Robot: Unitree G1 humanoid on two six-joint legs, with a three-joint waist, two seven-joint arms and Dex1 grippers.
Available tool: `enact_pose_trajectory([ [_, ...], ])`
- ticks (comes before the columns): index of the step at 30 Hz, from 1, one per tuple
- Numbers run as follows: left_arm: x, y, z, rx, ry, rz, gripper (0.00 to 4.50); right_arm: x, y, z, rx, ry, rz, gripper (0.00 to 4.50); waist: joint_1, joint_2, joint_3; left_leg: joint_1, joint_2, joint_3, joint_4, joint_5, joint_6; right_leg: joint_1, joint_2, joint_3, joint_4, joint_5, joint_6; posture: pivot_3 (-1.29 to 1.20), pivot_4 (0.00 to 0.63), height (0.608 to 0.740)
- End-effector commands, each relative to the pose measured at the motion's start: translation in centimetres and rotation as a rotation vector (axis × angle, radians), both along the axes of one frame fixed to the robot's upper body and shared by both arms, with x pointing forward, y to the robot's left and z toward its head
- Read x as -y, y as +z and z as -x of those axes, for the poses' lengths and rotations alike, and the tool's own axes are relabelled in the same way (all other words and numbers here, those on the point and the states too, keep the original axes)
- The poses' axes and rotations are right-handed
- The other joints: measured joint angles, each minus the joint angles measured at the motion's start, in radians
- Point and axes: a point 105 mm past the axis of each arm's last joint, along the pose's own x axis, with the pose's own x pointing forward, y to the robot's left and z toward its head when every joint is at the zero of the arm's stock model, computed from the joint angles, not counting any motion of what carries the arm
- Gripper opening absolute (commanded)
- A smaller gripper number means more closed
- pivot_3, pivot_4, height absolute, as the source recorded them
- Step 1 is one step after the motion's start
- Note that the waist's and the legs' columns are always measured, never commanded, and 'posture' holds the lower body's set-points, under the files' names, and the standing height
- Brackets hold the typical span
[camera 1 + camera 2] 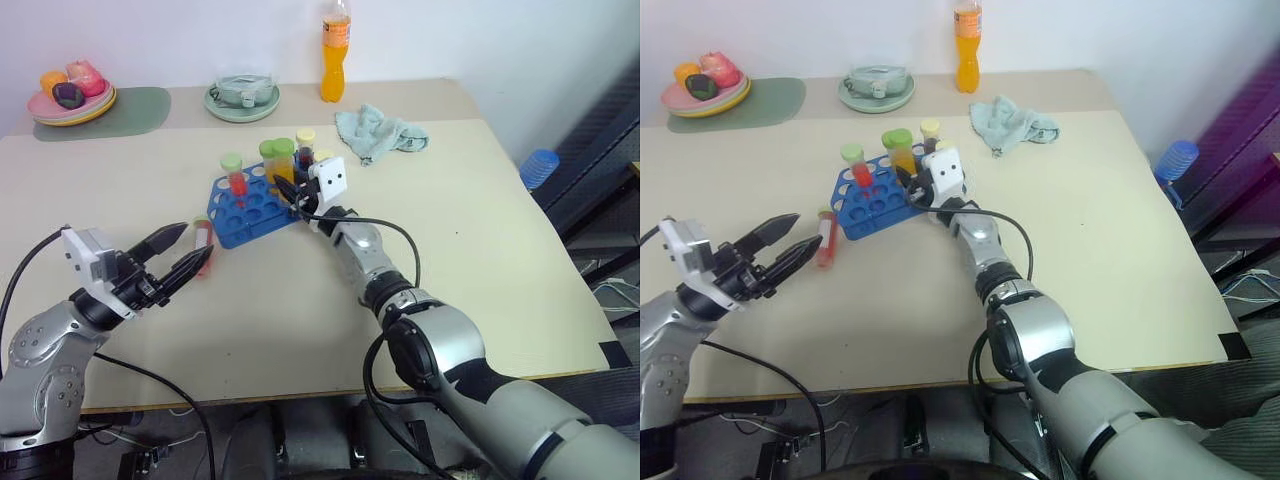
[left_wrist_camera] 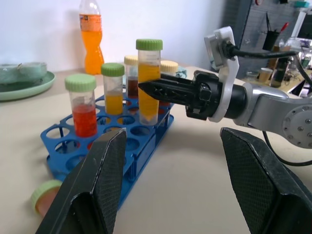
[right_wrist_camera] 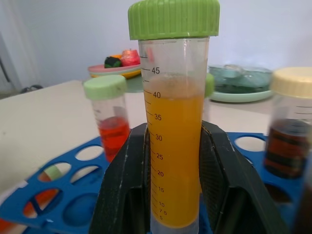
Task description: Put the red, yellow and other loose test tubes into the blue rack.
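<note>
Progress check: blue rack (image 1: 245, 205) sits mid-tabletop (image 1: 480, 250) with several capped tubes already upright in its holes — a red-liquid tube with green cap (image 1: 234, 178), a shorter yellow one with green cap (image 2: 113, 88), and a brown-liquid tube with pale-yellow cap (image 1: 305, 150) at the far side. Right tool (image 3: 170, 185) is pinched on the tall orange-yellow tube with green cap (image 3: 173, 122); that tube stands upright over the rack, and its bottom end looks seated in or right at a hole, though I can't tell whether it is fully down. One loose tube (image 1: 202, 240), reddish liquid with a green cap, lies on its side on the tabletop just beside the rack's near-left edge. Left tool (image 1: 180, 255) hangs spread and empty close to that lying tube, not touching it. My read: task is most of the way through — release of the orange-yellow tube is pending, then the lying tube has to be picked up, stood up and dropped into one of the free holes, of which plenty remain on the near rows. Orange drink bottle (image 1: 335, 55), plates and the cloth at the back look irrelevant.
</note>
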Motion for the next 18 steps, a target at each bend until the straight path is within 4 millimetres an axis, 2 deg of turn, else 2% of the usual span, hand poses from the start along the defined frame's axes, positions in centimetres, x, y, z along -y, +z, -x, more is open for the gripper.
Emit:
enact_pose_trajectory([
  [1,-0.2,1.6,0.6,0.067,0.006,-0.012,3.14,-0.5,0.7,0.1,0.013,0.009,-0.012,0.76,0.0,0.0,0.0,0.0,0.0,0.0,0.0,0.0,0.0,0.0,0.0,0.0,0.0,0.0,0.0,0.0,0.15,0.74],
  [18,-0.4,1.5,0.8,0.062,0.011,-0.015,3.14,1.3,0.4,-1.0,-0.01,-0.067,0.0,0.76,0.0,0.0,0.0,0.0,0.0,0.0,0.0,0.0,0.0,0.0,0.0,0.0,0.0,0.0,0.0,0.0,0.15,0.74],
])
